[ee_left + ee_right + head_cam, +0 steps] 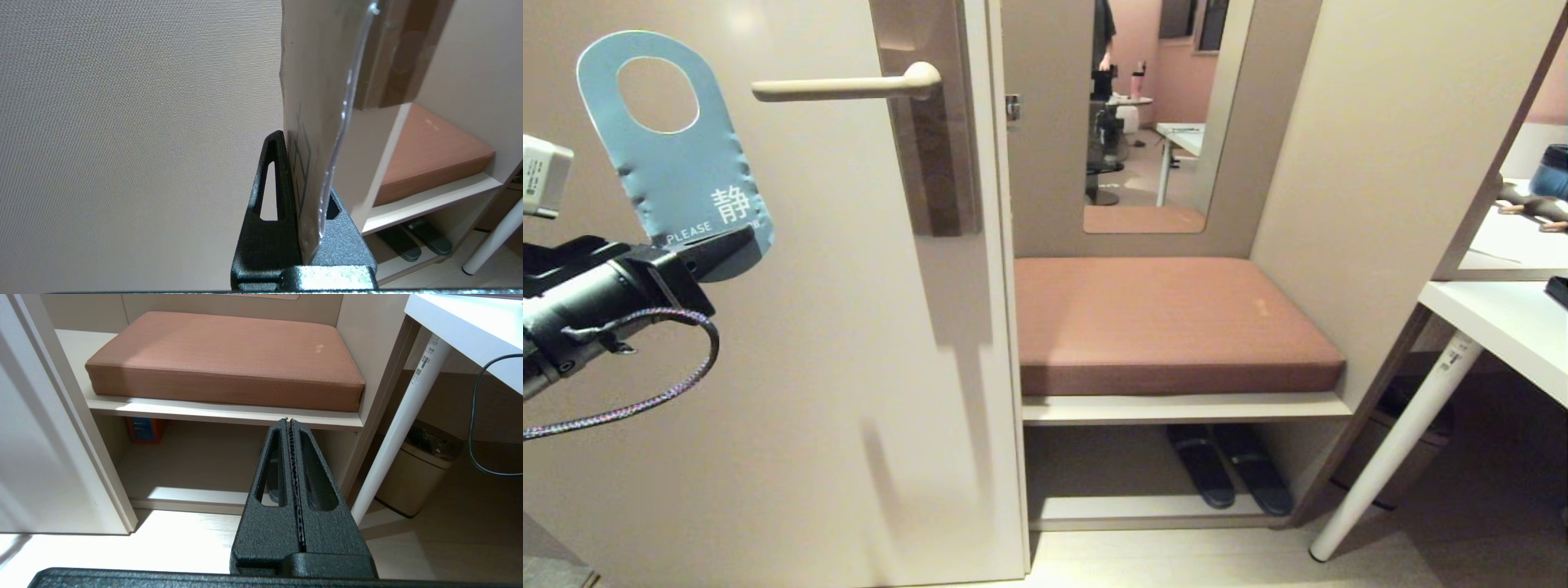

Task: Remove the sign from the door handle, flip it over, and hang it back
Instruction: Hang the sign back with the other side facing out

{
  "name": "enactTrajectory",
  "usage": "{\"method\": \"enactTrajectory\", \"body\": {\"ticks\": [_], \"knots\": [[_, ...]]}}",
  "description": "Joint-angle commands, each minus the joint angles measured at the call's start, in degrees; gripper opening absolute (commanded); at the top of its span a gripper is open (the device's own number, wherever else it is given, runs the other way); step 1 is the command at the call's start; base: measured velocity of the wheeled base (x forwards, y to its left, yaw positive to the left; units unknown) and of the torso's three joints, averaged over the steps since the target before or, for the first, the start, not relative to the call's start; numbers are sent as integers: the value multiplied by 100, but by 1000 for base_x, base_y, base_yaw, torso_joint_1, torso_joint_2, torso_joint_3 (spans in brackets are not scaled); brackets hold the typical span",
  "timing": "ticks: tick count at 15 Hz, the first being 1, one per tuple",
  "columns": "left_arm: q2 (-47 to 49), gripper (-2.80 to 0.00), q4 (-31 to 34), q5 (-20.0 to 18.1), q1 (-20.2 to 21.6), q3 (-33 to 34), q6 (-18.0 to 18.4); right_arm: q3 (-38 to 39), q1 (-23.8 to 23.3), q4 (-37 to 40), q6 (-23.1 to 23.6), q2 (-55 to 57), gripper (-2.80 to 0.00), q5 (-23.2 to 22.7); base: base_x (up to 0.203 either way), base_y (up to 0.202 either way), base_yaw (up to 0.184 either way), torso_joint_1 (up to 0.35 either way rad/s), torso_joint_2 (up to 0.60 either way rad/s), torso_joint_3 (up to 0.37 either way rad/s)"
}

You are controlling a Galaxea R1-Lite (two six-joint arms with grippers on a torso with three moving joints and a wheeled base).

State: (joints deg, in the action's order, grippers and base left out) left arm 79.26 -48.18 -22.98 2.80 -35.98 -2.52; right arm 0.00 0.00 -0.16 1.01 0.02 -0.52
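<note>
Head view, sign (678, 163) upright, hole topmost

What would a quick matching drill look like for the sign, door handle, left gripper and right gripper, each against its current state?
Things:
1. sign
2. door handle
3. left gripper
4. right gripper

States:
A. shut on nothing, aimed toward the shelf under the cushion
B. bare, nothing hanging on it
C. clamped on the sign's lower end
D. off the handle, blue side facing the head camera

Pairs: 1-D, 2-B, 3-C, 4-A
</note>
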Motion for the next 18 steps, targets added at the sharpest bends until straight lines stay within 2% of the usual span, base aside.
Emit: {"method": "enactTrajectory", "body": {"ticks": [1,14,18], "knots": [[198,-280,-25,11,1,-124,6,0,0,-2,4,-2,-280,-9,0,0,0,0,0,0],[652,-280,68,4,-30,-610,208,0,0,-2,4,-2,-280,-9,0,0,0,0,0,0],[661,-280,142,12,-243,-717,208,0,0,-2,4,-2,-280,-1,0,0,0,0,0,0]]}}
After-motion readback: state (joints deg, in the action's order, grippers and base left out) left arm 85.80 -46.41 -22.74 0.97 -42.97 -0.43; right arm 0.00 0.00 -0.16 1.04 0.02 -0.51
